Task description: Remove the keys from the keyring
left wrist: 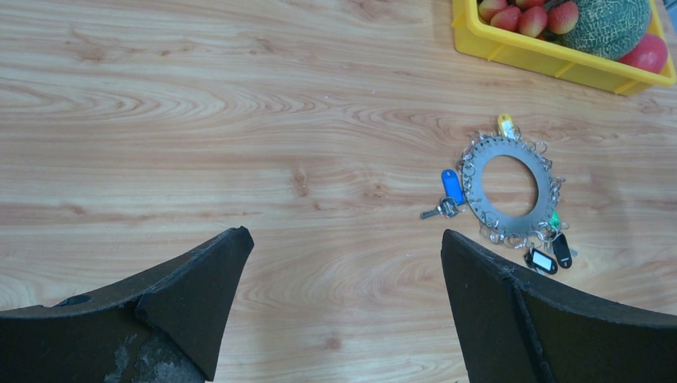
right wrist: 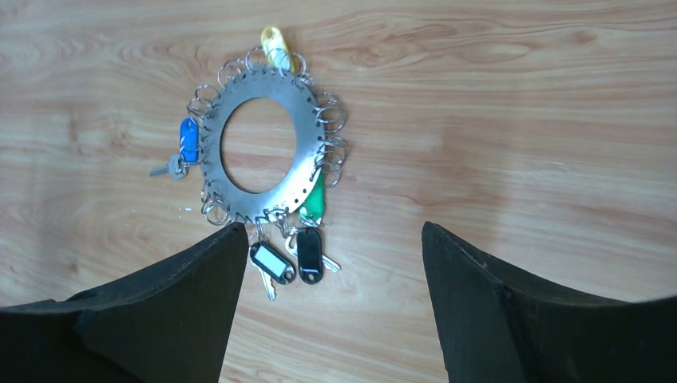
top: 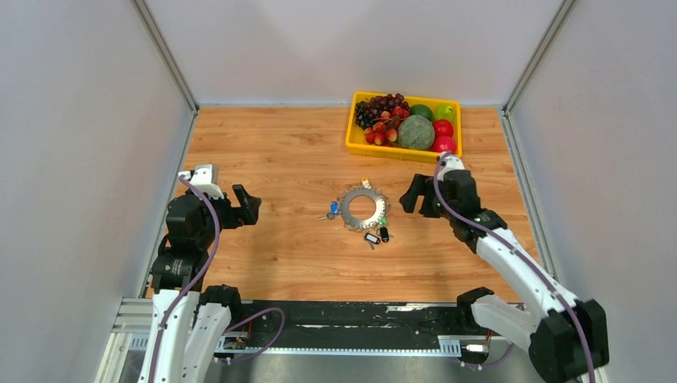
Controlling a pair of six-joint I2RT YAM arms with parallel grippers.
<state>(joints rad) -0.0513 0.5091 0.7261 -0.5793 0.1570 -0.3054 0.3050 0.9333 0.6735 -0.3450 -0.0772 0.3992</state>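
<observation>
The keyring (top: 365, 207) is a flat grey metal ring fringed with small loops, lying flat mid-table. It also shows in the left wrist view (left wrist: 508, 187) and the right wrist view (right wrist: 260, 145). Keys hang on its rim: a blue tag (right wrist: 189, 140), a yellow tag (right wrist: 273, 41), a green tag (right wrist: 314, 206) and two black tags (right wrist: 290, 257). My left gripper (top: 249, 205) is open and empty, well left of the ring. My right gripper (top: 414, 194) is open and empty, just right of the ring.
A yellow tray (top: 354, 133) of fruit, with grapes, a melon and red and green pieces, stands at the back of the wooden table, behind the right gripper. Grey walls close in the table on the left, right and back.
</observation>
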